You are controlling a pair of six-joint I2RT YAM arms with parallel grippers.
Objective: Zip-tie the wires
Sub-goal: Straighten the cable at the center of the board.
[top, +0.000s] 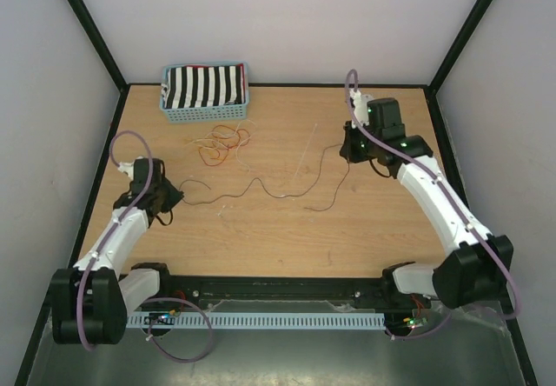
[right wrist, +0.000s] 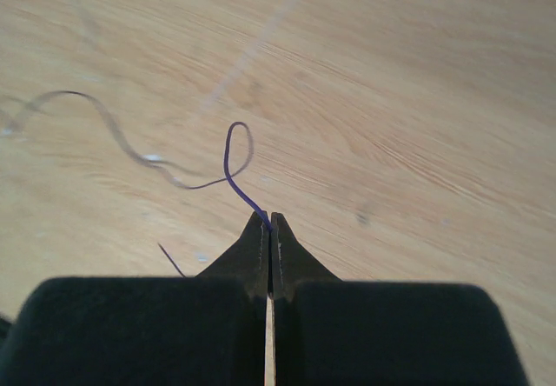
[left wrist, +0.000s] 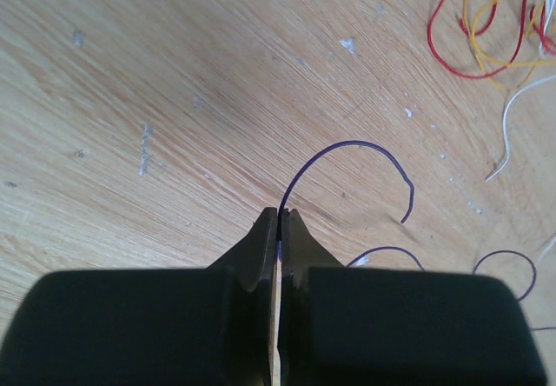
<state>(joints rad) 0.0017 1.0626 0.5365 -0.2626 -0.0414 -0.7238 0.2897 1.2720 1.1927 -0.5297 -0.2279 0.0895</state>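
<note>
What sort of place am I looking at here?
Probably a robotics lab test booth: plain white walls enclose a wooden table, with a left arm and right arm bolted at its near edge.

Red and yellow wires point(left wrist: 469, 75) partly beyond the left wrist view's top-right edge; pale strip point(right wrist: 261, 43) blurry.

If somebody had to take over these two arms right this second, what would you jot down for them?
Left gripper: shut, pinching the dark wire at its tips.
Right gripper: shut on a dark wire too, apparently the same strand, which the top view shows running between the arms.
Coloured wires: a loose tangle in front of the basket.
Pale thin strip, possibly the zip tie: lying free, nearer the right arm.
Done: nothing is bundled.
Left: gather the wires, then tie them.
</note>
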